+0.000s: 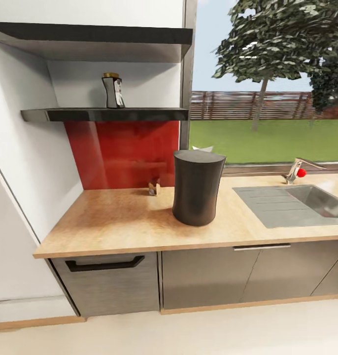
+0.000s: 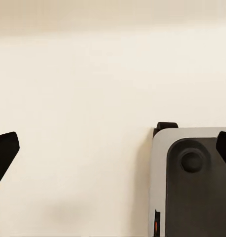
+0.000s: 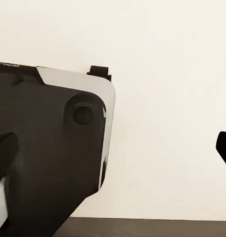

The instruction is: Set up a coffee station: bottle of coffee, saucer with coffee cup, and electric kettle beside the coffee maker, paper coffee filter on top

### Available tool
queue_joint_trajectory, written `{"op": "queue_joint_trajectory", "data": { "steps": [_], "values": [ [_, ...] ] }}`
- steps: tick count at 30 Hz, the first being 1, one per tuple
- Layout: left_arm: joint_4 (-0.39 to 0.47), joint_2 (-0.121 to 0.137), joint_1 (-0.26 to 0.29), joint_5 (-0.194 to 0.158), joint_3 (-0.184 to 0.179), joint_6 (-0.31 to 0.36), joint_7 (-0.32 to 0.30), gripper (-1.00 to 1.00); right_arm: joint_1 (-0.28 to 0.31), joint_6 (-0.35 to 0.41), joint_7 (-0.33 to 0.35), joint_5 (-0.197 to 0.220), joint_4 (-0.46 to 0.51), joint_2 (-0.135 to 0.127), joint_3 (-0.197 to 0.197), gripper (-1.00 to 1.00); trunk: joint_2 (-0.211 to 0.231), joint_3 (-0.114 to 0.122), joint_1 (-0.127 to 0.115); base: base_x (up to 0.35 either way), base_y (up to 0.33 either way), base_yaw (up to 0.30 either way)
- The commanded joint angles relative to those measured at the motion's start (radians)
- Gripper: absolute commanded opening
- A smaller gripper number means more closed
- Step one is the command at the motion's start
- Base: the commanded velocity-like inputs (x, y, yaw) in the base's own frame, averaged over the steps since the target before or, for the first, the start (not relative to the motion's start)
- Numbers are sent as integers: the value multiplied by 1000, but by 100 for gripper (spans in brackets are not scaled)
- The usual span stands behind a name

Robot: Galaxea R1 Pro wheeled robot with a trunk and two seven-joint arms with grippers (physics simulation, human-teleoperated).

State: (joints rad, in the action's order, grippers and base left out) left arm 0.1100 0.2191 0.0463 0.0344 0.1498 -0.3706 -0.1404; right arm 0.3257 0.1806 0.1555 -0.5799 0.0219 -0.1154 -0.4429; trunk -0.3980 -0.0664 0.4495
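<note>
We hold both the left gripper [image 2: 113, 153] and right gripper [image 3: 113, 153] spread and empty over the floor, far below the bottle [image 1: 113, 90] on the shelf [image 1: 105, 115], since approach precedes any reach.

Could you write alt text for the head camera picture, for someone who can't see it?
A tall dark coffee maker stands on a light wood kitchen countertop beside a steel sink. A small bottle of coffee sits on the dark kitchen shelf above, against a white wall.
</note>
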Motion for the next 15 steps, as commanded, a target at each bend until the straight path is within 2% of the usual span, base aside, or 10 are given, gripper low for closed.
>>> {"op": "queue_joint_trajectory", "data": {
  "steps": [1, 3, 7, 12, 13, 14, 15],
  "values": [
    [0, 1, 1, 3, 9, -3, -6, 100, -1, 5, 5, -9, 2, 3, -9, 100, -2, -2, 1, 0, 0, -5],
    [18, 3, 6, 2, 10, -5, -5, 100, -1, 4, 6, -8, 3, 7, -9, 100, -2, -2, 1, 0, 0, -3],
    [120, 3, 26, 0, 21, -5, -3, 100, -2, 3, 3, -9, 3, 26, -9, 100, -2, -2, 1, 0, 0, -1],
    [281, 1, 21, -33, 107, -12, -11, 100, -2, 1, 2, -6, 4, 32, -10, 100, -2, -2, 1, 0, 0, 0],
    [300, 0, 20, -35, 115, -13, -12, 100, -2, 1, 2, -5, 4, 32, -11, 100, -2, -2, 1, 0, 0, 0],
    [343, -2, 20, -38, 127, -13, -13, 100, -2, 1, 1, -5, 4, 32, -11, 100, -2, -2, 1, 0, 0, 0],
    [441, -6, 19, -41, 140, -9, -14, 100, -2, 1, 2, -4, 4, 32, -12, 100, -2, -2, 1, 0, 0, 0]
  ]
}}
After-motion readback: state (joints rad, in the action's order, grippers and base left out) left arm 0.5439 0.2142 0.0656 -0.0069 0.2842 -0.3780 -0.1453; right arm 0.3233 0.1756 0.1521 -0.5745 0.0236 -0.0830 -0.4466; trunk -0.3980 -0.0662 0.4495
